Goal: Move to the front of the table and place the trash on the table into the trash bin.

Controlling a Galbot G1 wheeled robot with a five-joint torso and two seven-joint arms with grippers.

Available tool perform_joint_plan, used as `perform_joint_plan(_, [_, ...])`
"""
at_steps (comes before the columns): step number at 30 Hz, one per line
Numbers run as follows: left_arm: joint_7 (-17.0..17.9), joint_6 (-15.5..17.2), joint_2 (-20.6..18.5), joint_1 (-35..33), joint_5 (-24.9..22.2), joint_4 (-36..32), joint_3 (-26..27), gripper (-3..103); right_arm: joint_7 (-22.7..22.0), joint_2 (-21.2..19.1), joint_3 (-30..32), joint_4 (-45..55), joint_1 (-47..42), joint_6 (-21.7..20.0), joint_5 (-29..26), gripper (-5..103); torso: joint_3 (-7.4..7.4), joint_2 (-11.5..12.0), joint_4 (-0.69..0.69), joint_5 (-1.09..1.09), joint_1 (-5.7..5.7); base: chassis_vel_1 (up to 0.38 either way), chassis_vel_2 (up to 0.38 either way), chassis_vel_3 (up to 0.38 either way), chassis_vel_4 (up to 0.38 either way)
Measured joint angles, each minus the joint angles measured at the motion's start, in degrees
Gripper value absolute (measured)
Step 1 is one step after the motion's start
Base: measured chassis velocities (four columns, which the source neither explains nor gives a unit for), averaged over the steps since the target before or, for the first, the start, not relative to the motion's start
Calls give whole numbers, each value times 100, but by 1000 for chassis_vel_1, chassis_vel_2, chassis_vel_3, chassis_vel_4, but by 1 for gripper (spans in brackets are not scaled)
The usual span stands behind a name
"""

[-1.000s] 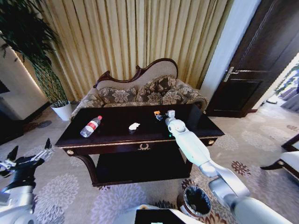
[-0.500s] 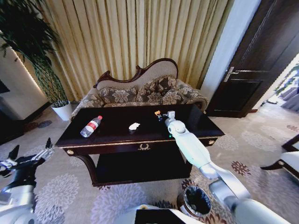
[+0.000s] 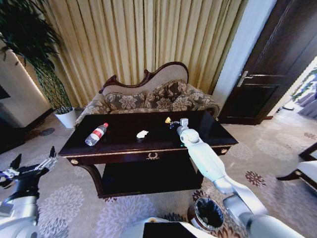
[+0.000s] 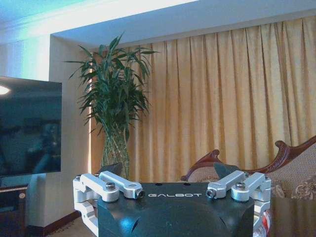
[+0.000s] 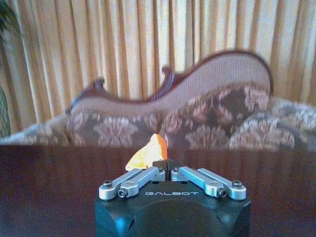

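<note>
Gold pleated curtains and a floral-upholstered carved sofa [image 3: 148, 96] stand behind the long dark glossy wooden counter [image 3: 124, 144] with gold trim, on a patterned carpet.

Over the far right part of the counter top, the right end effector [image 5: 167, 165] has its fingers closed together on a small orange scrap [image 5: 148, 154], which sticks up from between the fingertips in the right wrist view. In the head view the same right end effector [image 3: 174, 122] is at the end of the white arm stretched across the counter, with the orange scrap [image 3: 168, 119] at its tip; whether the scrap touches the wood cannot be told.

Nearer the middle of the counter lies a crumpled white paper wad [image 3: 142, 134], well apart from the scrap. Farther left lies a clear plastic bottle with red cap and red-white label [image 3: 96, 134], on its side near the left edge.

A small round dark-brown trash bin with black liner [image 3: 208, 213] stands on the carpet in front of the counter's right end, below the right arm.

The left end effector [image 3: 30, 166] hangs low at the left, off the counter, fingers spread wide with nothing between them.
</note>
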State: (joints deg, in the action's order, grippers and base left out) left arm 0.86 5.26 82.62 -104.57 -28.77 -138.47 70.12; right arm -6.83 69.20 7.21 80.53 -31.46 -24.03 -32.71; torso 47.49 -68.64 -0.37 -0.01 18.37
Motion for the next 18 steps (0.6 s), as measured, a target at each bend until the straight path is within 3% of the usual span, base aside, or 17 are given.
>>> perform_joint_plan(10, [54,19,-174,153,-82,96,-44,100,1,-304,849,928,-566,121,24,1,0,0,1,1,0,0,0,0,0])
perform_joint_plan(18, [134,112,-513,417,-162,365,-234,100,2,-683,2065,2101,-1706,102,-273,1,0,0,-1,1,0,0,0,0,0])
